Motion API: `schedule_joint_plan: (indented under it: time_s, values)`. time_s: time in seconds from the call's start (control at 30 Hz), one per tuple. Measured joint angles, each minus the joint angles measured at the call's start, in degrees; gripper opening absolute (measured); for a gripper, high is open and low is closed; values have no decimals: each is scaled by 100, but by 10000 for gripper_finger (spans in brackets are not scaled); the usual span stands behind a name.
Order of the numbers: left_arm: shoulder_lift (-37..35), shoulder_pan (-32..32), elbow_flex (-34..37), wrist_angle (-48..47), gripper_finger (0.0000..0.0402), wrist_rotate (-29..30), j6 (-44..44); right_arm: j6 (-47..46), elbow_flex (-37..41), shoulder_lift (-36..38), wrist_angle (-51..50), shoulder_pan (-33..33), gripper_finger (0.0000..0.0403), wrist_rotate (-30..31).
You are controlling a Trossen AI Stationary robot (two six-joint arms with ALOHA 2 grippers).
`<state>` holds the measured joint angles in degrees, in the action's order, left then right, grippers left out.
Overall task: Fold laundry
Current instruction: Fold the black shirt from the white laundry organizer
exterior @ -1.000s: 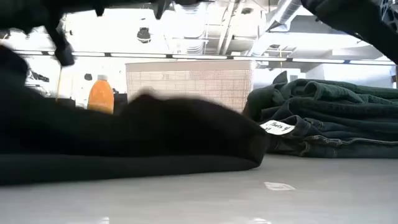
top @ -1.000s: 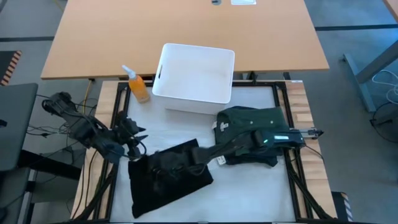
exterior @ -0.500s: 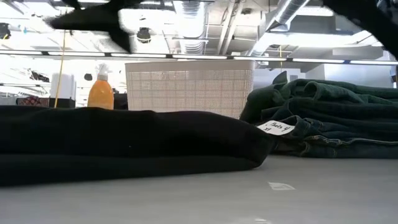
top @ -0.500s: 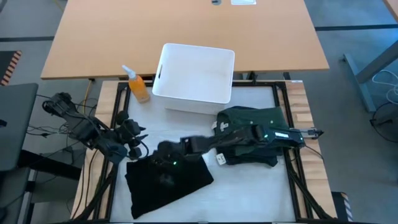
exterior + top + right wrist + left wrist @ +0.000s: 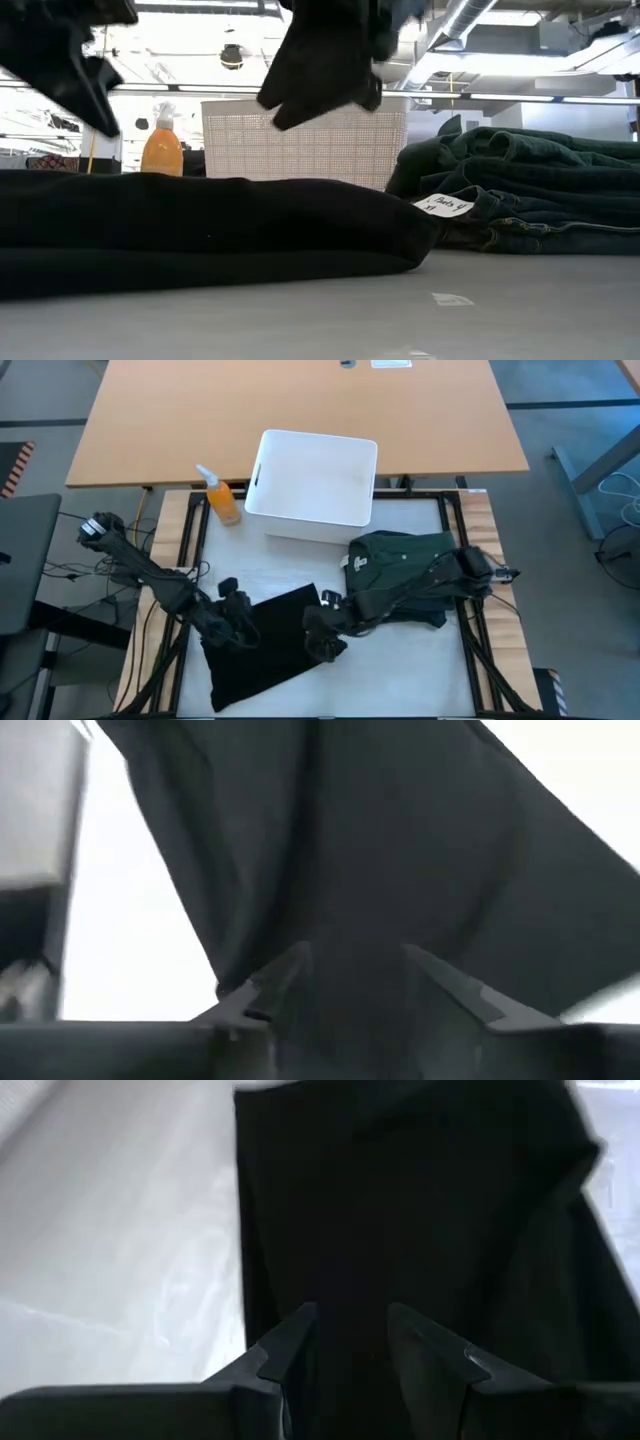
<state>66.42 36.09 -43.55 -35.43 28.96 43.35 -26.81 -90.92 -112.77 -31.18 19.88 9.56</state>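
I had both arms over the black garment (image 5: 268, 645) lying near the front-left corner of the table (image 5: 400, 660). A second earlier my right arm lay stretched low across that cloth; half a second earlier it was sweeping over the top fold. Now the right gripper (image 5: 322, 640) sat above the garment's right edge, and in the low view it hung clear above the cloth. Its fingers (image 5: 455, 982) stood apart with nothing between them, only dark fabric below. I read that as a release after laying the fold over.

The left gripper (image 5: 238, 628) had come in from the left edge and sat over the garment's left side. Its fingers (image 5: 285, 1342) stood partly apart, with a narrow gap; I saw no cloth pinched between them.

The black piece now lay as a flat, doubled slab. The folded dark green garment (image 5: 400, 575) rested toward the right edge, in front of the white bin (image 5: 312, 485), with the orange spray bottle (image 5: 222, 498) just left of that bin. The black piece probably needed one more fold or a smoothing pass.
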Motion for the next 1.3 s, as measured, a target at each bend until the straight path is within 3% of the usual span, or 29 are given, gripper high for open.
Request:
schedule_joint_plan:
  time_s: [0.17, 0.3, 0.43, 0.57, 0.7, 0.83, 1.07, 1.3]
  values:
    - [534, -153, 443, 1139, 114, -653, 33, -2, 1793, 308, 3161, -23, 124, 79]
    - [1112, -157, 486, 1764, 114, -908, 79, 55, 2302, 51, 4245, -164, 55, 259]
    - [1623, -180, 488, 2297, 114, -1566, 175, 178, 2328, -234, 4471, -304, 13, 264]
    - [1871, -177, 488, 2530, 114, -2326, 529, 155, 2333, -362, 4466, -396, 33, 261]
    - [1816, -150, 437, 2568, 114, -2701, 739, 92, 2337, -383, 4376, -430, 33, 299]
    - [1615, -89, 175, 2421, 114, -2708, 748, -60, 2329, -598, 4373, -478, 11, 361]
    - [1633, 93, -22, 2270, 114, -2541, 1021, -216, 2306, -1072, 4579, -551, 21, 448]
    - [1816, 467, -18, 2288, 114, -2577, 1675, -58, 2325, -919, 4444, -615, 18, 401]
